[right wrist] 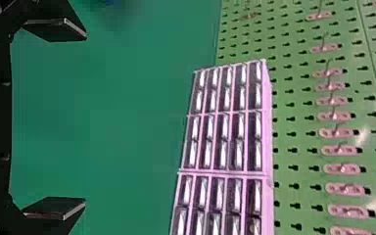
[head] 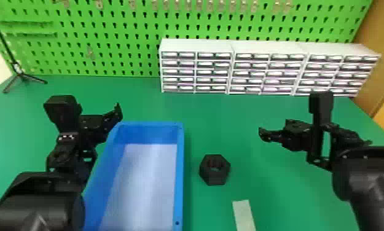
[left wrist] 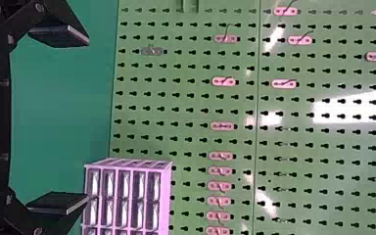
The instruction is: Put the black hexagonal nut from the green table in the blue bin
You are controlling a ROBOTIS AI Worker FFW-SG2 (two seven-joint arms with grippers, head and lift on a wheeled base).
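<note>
Closest in, with twelve o'clock taken as straight away from the robot, a pale strip (head: pixel 244 216) lies on the green desk (head: pixel 221 119), at about five o'clock from the black nut (head: pixel 214 178). The nut sits flat on the desk, its hole facing up, just beside the blue bin (head: pixel 178 172), whose nearer long wall is at nine o'clock from it. The right claw (right wrist: pixel 85 120) is the nearer of the two — its fingers stand wide apart with nothing between them, and from there the nut lies toward eight o'clock and lower down. That bearing should decide the coming move: a swing toward eight, a drop to straddle two flat sides, then a lift and a short carry to nine over the wall. Too low a carry could clip the bin's rim. The left claw (left wrist: pixel 88 120), also spread wide and holding nothing, is on the bin's far side; from it the nut is out at four o'clock with the bin in between, so it seems the poorer choice. Farther off, toward one o'clock from the nut, stand the small drawers (head: pixel 197 46), backed by the green pegboard (head: pixel 114 28).
</note>
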